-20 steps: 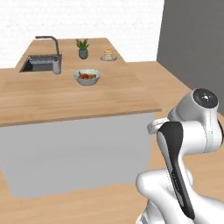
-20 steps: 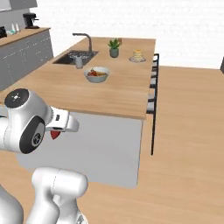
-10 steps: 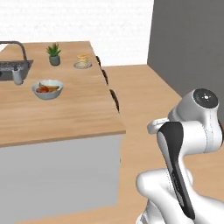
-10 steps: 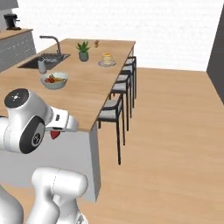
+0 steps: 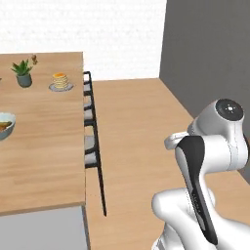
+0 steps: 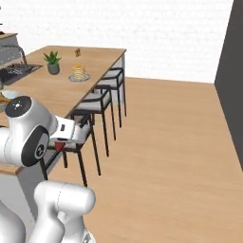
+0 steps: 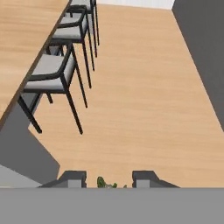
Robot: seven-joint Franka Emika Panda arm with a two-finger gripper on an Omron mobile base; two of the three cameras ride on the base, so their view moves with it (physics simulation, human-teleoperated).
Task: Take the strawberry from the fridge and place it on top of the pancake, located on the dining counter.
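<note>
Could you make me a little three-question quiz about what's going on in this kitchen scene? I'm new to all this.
1. True or false: the strawberry already lies on the pancake.
2. What stands nearest the pancake on the dining counter? A) potted plant B) kettle C) toaster
3. Fill in: the gripper is shut on the ____.

Key: 1 false; it is at the gripper, far from the plate. 2 A. 3 strawberry.

Glossy white rounded arm segments, dark grey joint caps, black curved panel along one link
</note>
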